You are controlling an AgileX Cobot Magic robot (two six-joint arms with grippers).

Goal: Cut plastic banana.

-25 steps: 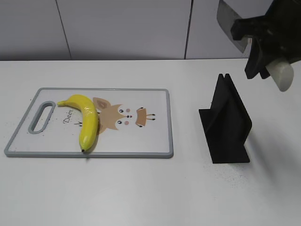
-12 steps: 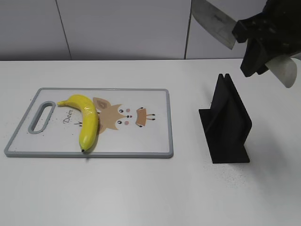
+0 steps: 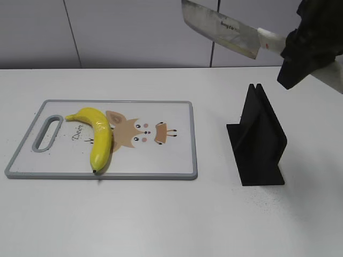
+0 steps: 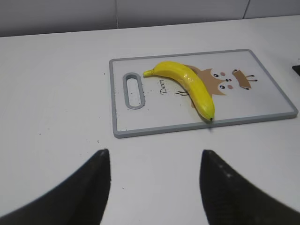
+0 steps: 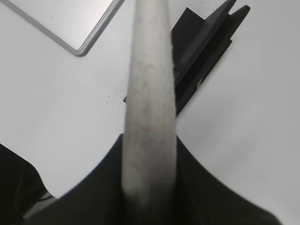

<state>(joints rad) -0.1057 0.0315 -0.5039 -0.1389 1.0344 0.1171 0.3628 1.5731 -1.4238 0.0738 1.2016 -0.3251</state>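
Cutting board [image 3: 161, 160]: script word printed near its handle-slot end, beside the fox cartoon. Reads "Deer" in the left wrist view [image 4: 161, 86]; just left of the plastic banana [image 3: 99, 136] in the exterior view, where the whole "Deer" shows.

Cleaver [image 3: 220, 27]: small dark brand mark on the blade face, close to the handle end. Letters too small to read with any certainty.

No other text, numbers or signs legible.
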